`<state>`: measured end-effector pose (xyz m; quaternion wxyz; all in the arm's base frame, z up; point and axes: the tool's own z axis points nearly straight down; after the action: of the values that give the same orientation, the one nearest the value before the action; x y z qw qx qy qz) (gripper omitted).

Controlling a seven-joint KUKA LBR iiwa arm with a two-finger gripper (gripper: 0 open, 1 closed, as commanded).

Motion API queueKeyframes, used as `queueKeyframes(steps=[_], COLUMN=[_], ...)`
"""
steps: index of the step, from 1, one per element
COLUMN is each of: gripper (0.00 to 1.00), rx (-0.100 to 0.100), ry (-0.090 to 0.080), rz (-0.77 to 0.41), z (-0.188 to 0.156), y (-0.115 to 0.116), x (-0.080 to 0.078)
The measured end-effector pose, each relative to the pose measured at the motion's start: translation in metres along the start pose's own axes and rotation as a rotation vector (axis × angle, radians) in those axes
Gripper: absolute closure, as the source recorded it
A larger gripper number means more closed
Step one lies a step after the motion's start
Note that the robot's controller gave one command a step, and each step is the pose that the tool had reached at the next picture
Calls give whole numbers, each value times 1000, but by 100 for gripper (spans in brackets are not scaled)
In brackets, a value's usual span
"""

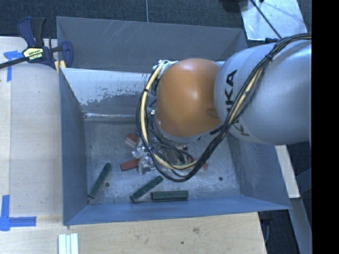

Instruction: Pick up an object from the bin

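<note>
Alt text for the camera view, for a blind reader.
A robot arm reaches into a grey bin, its gripper beside two small reddish-brown pieces. Three dark green sticks lie on the floor nearby.

Arm [270, 94] enters from right, silver link angled down-left. Orange cover [185, 97] on wrist faces camera, hiding most of gripper [142, 155] below it. Yellow and black cables [144, 110] loop round cover's left and underside.
</note>
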<state>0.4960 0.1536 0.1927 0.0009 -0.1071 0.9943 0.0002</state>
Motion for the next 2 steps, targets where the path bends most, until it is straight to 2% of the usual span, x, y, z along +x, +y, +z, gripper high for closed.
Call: queueKeyframes(steps=[2], gripper=[100], rx=[0], ry=[0], rz=[1], z=[0], y=[0], x=[0])
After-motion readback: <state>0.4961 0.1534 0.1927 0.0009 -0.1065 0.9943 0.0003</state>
